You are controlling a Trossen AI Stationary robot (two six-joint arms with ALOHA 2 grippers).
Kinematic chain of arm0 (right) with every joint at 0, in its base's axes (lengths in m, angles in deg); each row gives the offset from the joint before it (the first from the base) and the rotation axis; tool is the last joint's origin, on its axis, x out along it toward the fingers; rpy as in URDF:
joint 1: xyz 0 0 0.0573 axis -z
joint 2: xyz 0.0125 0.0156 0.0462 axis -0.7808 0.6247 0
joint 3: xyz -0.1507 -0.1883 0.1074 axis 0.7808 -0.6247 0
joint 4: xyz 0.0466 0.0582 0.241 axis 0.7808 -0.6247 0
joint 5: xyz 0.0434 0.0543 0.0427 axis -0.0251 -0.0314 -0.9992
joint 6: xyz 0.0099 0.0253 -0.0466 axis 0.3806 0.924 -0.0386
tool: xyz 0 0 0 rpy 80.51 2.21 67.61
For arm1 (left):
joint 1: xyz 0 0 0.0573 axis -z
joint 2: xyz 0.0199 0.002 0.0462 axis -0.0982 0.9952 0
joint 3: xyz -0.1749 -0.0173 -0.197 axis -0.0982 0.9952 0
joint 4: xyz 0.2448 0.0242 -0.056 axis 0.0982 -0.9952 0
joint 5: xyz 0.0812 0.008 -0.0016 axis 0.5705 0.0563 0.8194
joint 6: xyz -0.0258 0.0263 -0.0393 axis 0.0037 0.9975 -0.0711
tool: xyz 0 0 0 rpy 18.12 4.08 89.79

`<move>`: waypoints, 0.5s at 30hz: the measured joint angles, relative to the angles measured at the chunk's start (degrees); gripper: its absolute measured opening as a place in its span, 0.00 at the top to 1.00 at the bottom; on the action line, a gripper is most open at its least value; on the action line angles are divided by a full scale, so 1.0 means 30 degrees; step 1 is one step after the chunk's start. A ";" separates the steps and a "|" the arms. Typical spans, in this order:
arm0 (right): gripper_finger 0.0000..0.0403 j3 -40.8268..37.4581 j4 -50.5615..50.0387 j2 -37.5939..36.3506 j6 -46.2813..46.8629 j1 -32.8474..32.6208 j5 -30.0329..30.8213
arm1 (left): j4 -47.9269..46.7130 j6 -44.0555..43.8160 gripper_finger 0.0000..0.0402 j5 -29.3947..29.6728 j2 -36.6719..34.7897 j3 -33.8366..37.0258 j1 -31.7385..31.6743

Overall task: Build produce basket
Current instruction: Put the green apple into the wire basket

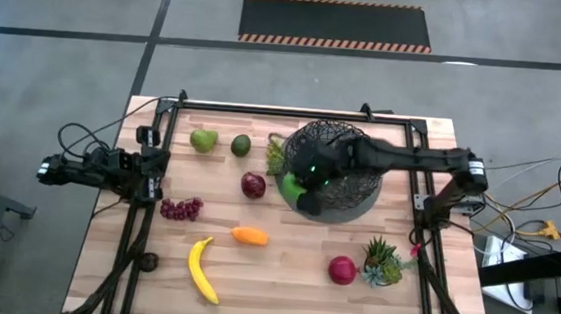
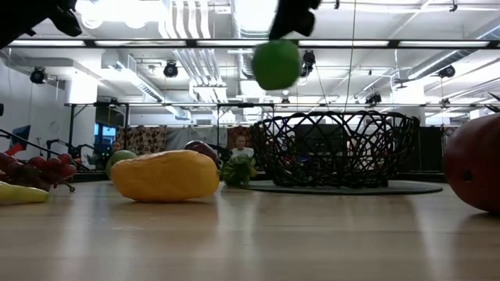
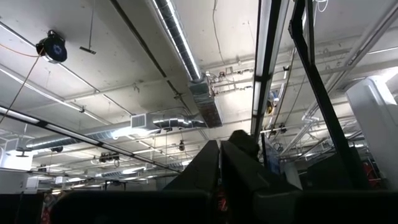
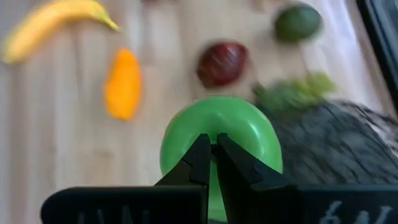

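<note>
A green apple point(image 2: 276, 64) hangs high above the table beside the basket's left rim, with my right gripper point(image 4: 212, 144) shut on it. In the high view the apple point(image 1: 291, 188) sits just under that gripper point(image 1: 306, 177). The basket point(image 1: 345, 162), a round black wire bowl on a grey disc, stands at the table's far right. The rest of the produce lies on the wood to its left and near side. My left gripper point(image 3: 219, 152) is shut and parked at the table's left edge point(image 1: 135, 163), pointing up at the ceiling. My right gripper has its two fingertips point(image 4: 202, 149) closed together at the apple's top point(image 4: 217, 118). The fingers hide what lies between them. They come slanting down from the table's right. The apple hangs below them, lifted clear of table and basket.
On the table lie a pear point(image 1: 202, 141), a lime point(image 1: 241, 146), green grapes point(image 1: 276, 157), a dark red apple point(image 1: 253, 185), purple grapes point(image 1: 181, 208), an orange piece point(image 1: 249, 236), a banana point(image 1: 203, 269) and a red apple point(image 1: 343, 270). A small potted plant point(image 1: 383, 262) stands near right.
</note>
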 joint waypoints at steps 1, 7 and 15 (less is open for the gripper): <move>0.98 -0.0045 -0.0567 -0.0188 -0.0028 0.0351 0.0007 | 0.0001 0.0003 1.00 0.0000 0.0002 0.0000 0.0000; 0.98 -0.0347 -0.2589 -0.1244 -0.0033 0.2662 -0.0004 | 0.0007 0.0016 1.00 0.0000 -0.0005 0.0000 -0.0007; 0.98 -0.3025 -0.1539 -0.1949 -0.1100 0.5965 -0.1389 | 0.0007 0.0063 1.00 0.0000 0.0002 0.0000 -0.0007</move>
